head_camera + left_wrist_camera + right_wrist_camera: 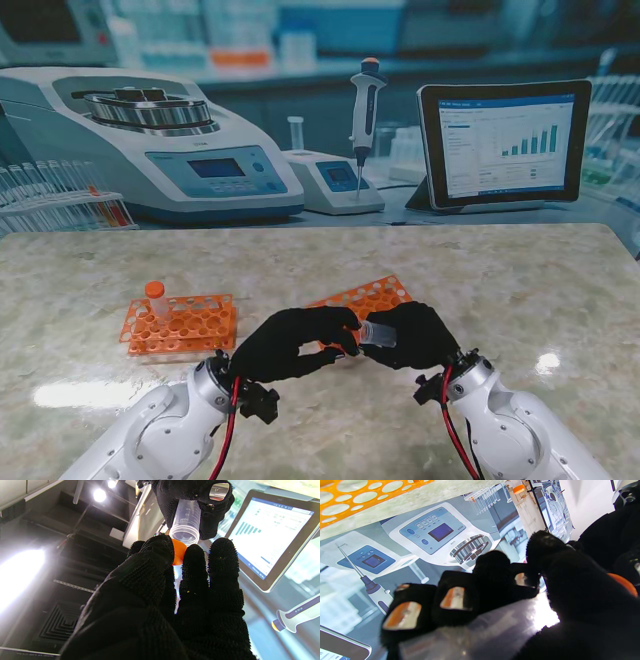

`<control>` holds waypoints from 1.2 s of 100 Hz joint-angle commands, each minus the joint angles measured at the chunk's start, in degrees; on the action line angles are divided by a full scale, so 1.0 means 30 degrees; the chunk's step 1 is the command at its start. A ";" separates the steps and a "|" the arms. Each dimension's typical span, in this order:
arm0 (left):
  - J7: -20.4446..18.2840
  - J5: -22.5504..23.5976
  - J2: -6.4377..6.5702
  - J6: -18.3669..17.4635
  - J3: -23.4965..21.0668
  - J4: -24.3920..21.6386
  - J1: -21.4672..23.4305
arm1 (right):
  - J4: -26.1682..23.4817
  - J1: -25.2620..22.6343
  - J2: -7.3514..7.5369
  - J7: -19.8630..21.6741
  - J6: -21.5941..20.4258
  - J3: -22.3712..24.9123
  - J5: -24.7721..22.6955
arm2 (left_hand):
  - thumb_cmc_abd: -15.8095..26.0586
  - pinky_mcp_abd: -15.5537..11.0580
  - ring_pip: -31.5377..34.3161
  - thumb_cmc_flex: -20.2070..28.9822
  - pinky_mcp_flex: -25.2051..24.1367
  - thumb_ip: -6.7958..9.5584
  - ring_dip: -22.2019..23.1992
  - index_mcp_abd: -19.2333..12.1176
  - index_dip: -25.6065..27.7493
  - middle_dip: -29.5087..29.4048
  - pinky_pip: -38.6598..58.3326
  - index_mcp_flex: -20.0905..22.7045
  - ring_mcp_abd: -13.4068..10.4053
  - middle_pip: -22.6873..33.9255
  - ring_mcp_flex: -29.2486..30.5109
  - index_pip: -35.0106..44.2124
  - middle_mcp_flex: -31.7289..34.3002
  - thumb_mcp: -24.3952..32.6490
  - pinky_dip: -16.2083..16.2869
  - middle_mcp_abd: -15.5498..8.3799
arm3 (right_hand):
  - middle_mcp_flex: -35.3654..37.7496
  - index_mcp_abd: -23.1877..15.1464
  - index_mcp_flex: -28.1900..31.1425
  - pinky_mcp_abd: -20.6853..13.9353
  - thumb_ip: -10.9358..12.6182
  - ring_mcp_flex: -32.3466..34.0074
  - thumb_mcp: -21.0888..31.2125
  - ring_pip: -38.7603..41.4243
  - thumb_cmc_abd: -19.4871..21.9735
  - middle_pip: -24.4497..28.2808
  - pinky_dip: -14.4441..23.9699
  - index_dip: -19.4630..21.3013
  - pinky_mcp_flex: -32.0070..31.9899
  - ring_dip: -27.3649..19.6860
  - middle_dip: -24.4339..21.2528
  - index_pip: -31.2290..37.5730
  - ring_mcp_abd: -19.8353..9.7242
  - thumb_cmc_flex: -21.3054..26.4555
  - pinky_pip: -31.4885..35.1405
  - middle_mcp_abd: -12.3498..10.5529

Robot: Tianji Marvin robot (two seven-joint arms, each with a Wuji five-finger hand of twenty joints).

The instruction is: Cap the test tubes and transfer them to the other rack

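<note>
Bringing cap to tube above the surface (520, 290): the right hand (415, 335) grips a clear tube (377, 333) lying roughly level, its open threaded mouth turned toward the left hand (290, 342), which pinches an orange cap (179, 552) between thumb and fingertips (195, 555). In the left wrist view the cap sits just beside the rim of the tube, partly overlapping it; whether the threads have met cannot be told. Both hands hang in front of the near edge of an orange rack (362, 298) lying flat on the surface. A second orange rack (182, 324), to the left, holds one capped tube (157, 298) standing upright.

Likely faults from this position:
- Cross-threading. The cap appears offset and tilted relative to the mouth; turning it without squaring it first would probably jam it askew or leave it loose.
- Dropped cap. It is held only at the fingertips, and most of it is hidden by the thumb; a sideways push from the rim could flick it free onto the surface.
- Tube slip. The smooth plastic wall is clamped between gloved fingers (455, 597); twisting force from capping could rotate or slide it in the grasp.
- Collision. The hands work close over the nearer rack, so a downward drift could nudge it.
</note>
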 commanded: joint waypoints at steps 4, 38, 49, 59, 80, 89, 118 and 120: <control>0.0021 -0.0041 -0.0031 -0.0011 0.0126 -0.0010 0.0012 | 0.0055 -0.0090 -0.0033 0.0011 0.0031 -0.0048 -0.0006 | 0.0401 -0.0093 -0.0346 0.1849 0.0017 0.0559 0.0307 0.0537 0.0202 0.0237 -0.0439 0.0416 -0.0700 0.0986 0.0297 0.0389 0.0026 0.1039 -0.0205 0.0571 | 0.0807 -0.1514 0.0419 -0.2149 -0.0238 0.0498 0.0102 0.3400 0.0426 0.0053 0.0867 0.0835 0.1440 0.1187 0.0222 0.1021 -0.1241 0.0635 0.5951 0.0199; -0.0031 -0.0503 -0.0111 0.0328 0.0827 0.0445 -0.0646 | 0.0105 -0.0061 -0.0035 0.0006 -0.0025 -0.0092 0.0004 | 0.0368 -0.0102 -0.0311 0.1850 -0.0018 0.0567 0.0322 0.0532 0.0206 0.0273 -0.0447 0.0429 -0.0719 0.1003 0.0293 0.0396 0.0056 0.1083 -0.0199 0.0546 | 0.0807 -0.1514 0.0419 -0.2149 -0.0243 0.0498 0.0097 0.3400 0.0443 0.0053 0.0867 0.0835 0.1440 0.1187 0.0221 0.1021 -0.1241 0.0626 0.5951 0.0214; -0.0002 -0.0557 -0.0132 0.0411 0.0968 0.0548 -0.0766 | 0.0101 -0.0073 -0.0039 -0.0012 -0.0051 -0.0081 -0.0001 | 0.0334 -0.0096 -0.0279 0.1850 -0.0024 0.0554 0.0342 0.0526 0.0235 0.0302 -0.0440 0.0410 -0.0712 0.1025 0.0276 0.0431 0.0044 0.1107 -0.0204 0.0559 | 0.0808 -0.1514 0.0419 -0.2149 -0.0243 0.0498 0.0093 0.3400 0.0439 0.0049 0.0867 0.0835 0.1440 0.1187 0.0219 0.1021 -0.1241 0.0634 0.5951 0.0221; -0.0017 -0.0686 -0.0152 0.0530 0.1128 0.0672 -0.0918 | 0.0090 -0.0089 -0.0041 -0.0028 -0.0064 -0.0075 -0.0007 | 0.0334 -0.0096 -0.0264 0.1850 -0.0026 0.0540 0.0340 0.0537 0.0249 0.0323 -0.0435 0.0405 -0.0707 0.1036 0.0268 0.0456 0.0043 0.1114 -0.0209 0.0582 | 0.0806 -0.1514 0.0419 -0.2149 -0.0240 0.0498 0.0098 0.3400 0.0423 0.0047 0.0867 0.0835 0.1440 0.1187 0.0219 0.1021 -0.1241 0.0644 0.5951 0.0214; 0.0015 -0.0814 -0.0192 0.0764 0.1367 0.0907 -0.1171 | 0.0069 -0.0119 -0.0046 -0.0068 -0.0120 -0.0064 -0.0028 | 0.0317 -0.0090 -0.0243 0.1850 -0.0031 0.0534 0.0328 0.0515 0.0278 0.0346 -0.0426 0.0408 -0.0721 0.1051 0.0251 0.0506 0.0050 0.1147 -0.0218 0.0542 | 0.0808 -0.1514 0.0419 -0.2149 -0.0242 0.0498 0.0096 0.3400 0.0445 0.0041 0.0867 0.0835 0.1440 0.1187 0.0217 0.1021 -0.1241 0.0632 0.5951 0.0212; 0.0071 -0.0821 -0.0215 0.0880 0.1421 0.1016 -0.1275 | 0.0065 -0.0129 -0.0047 -0.0075 -0.0151 -0.0067 -0.0035 | 0.0319 -0.0084 -0.0238 0.1850 -0.0049 0.0526 0.0315 0.0524 0.0287 0.0349 -0.0431 0.0400 -0.0736 0.1051 0.0245 0.0519 0.0041 0.1151 -0.0223 0.0554 | 0.0809 -0.1514 0.0419 -0.2149 -0.0240 0.0498 0.0104 0.3400 0.0438 0.0049 0.0867 0.0835 0.1440 0.1187 0.0222 0.1021 -0.1241 0.0633 0.5951 0.0205; -0.0044 -0.1368 -0.0287 0.1059 0.1841 0.1303 -0.1617 | 0.0030 -0.0182 -0.0048 -0.0105 -0.0185 -0.0045 -0.0066 | 0.0320 -0.0060 -0.0190 0.1846 -0.0117 0.0504 0.0283 0.0499 0.0299 0.0384 -0.0388 0.0392 -0.0720 0.1064 0.0251 0.0550 0.0074 0.1142 -0.0107 0.0543 | 0.0807 -0.1514 0.0419 -0.2149 -0.0249 0.0498 0.0106 0.3400 0.0443 0.0048 0.0867 0.0835 0.1440 0.1187 0.0219 0.1021 -0.1241 0.0629 0.5951 0.0206; -0.0047 -0.1377 -0.0289 0.1057 0.1867 0.1308 -0.1627 | 0.0029 -0.0182 -0.0047 -0.0103 -0.0183 -0.0046 -0.0064 | 0.0325 -0.0068 -0.0192 0.1848 -0.0116 0.0503 0.0278 0.0492 0.0299 0.0381 -0.0389 0.0389 -0.0723 0.1056 0.0249 0.0550 0.0057 0.1136 -0.0113 0.0538 | 0.0809 -0.1514 0.0419 -0.2149 -0.0250 0.0498 0.0100 0.3400 0.0437 0.0050 0.0867 0.0835 0.1440 0.1187 0.0220 0.1021 -0.1241 0.0628 0.5951 0.0211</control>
